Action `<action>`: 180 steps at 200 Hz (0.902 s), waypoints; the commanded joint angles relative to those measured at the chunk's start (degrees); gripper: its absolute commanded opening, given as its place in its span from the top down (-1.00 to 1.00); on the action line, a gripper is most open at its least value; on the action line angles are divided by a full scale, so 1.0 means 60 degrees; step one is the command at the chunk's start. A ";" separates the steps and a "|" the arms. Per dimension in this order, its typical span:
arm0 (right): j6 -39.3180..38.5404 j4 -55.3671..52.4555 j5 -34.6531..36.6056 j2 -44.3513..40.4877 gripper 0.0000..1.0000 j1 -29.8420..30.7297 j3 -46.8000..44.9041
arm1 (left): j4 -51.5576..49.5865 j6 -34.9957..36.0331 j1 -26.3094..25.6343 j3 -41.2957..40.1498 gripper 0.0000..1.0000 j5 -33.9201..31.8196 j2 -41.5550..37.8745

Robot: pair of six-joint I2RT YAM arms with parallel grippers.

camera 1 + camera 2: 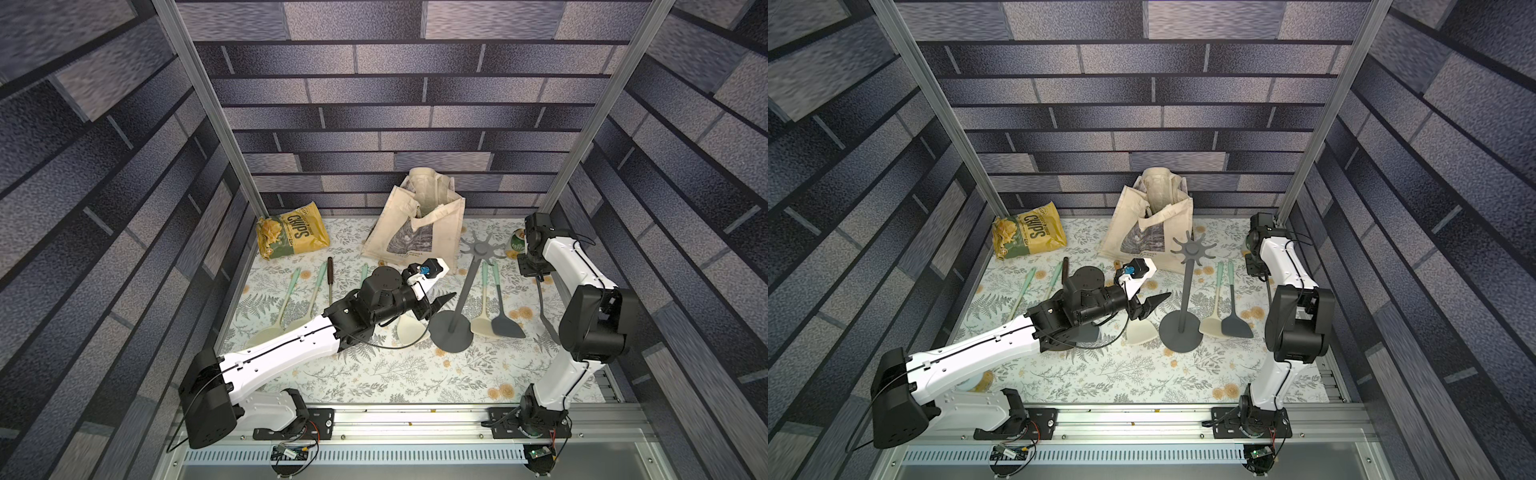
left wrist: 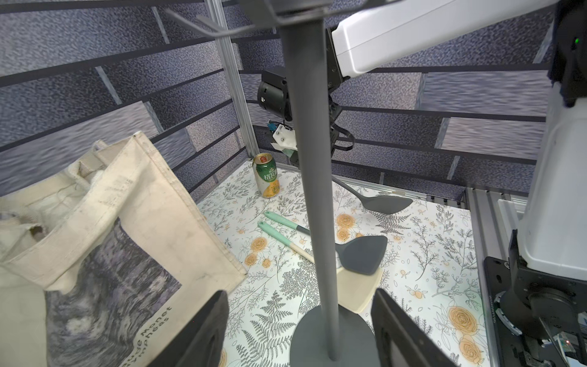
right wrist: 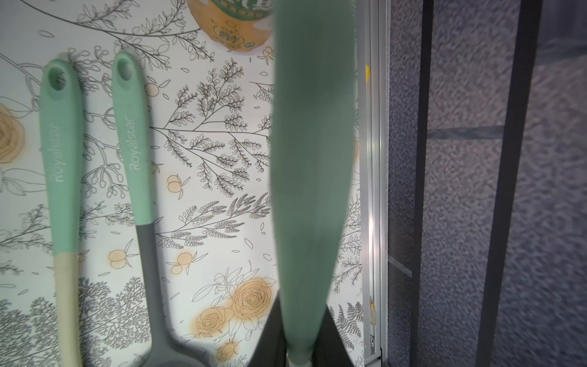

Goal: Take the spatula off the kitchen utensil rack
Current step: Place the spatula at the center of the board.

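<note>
Two loose spatulas (image 1: 505, 326) beside rack (image 1: 451, 334), tote (image 1: 415, 232) behind, left fingers (image 2: 197, 333) wide near pole (image 2: 313, 159), right fingers (image 3: 268, 346) gripping spatula (image 3: 311, 159)

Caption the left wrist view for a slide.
Open left gripper faces the rack pole; behind it, the right gripper holds a spatula.

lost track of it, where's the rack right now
In both top views the rack stands upright mid-table, in front of the bag, right of the open left gripper.

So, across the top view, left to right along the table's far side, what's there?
Yellow-green chips bag → cream canvas tote bag → star-shaped top of the dark grey kitchen utensil rack → green and yellow drink can.
</note>
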 commanded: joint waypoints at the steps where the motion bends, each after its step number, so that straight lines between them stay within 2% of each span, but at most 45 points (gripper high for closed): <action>1: -0.0227 0.0566 0.0374 0.0695 0.91 -0.0155 0.0304 | 0.0066 0.0272 -0.0047 -0.0393 -0.47 -0.0758 -0.0544; 43: -0.0444 0.1689 0.0836 0.1509 0.94 -0.0153 0.0295 | -0.0427 0.0296 0.0356 -0.0978 -0.51 -0.1649 -0.1378; 70: -0.0507 0.1619 0.0668 0.2237 0.89 -0.0156 0.0669 | -0.0651 -0.0020 0.1053 -0.1314 -0.53 -0.1725 -0.1944; 112: -0.0344 0.1482 0.0193 0.2685 0.72 -0.0156 0.0750 | -0.1011 -0.0841 0.2659 -0.1749 -0.53 -0.1276 -0.2679; 140: -0.0115 0.1524 -0.0054 0.2241 0.37 -0.0145 0.0510 | -0.1534 -0.1024 0.3410 -0.1703 -0.56 -0.1260 -0.2882; 180: 0.0563 0.2078 -0.1839 0.0153 -0.14 -0.0142 -0.0395 | -0.1584 -0.1610 0.4767 -0.1943 -0.69 -0.1085 -0.3259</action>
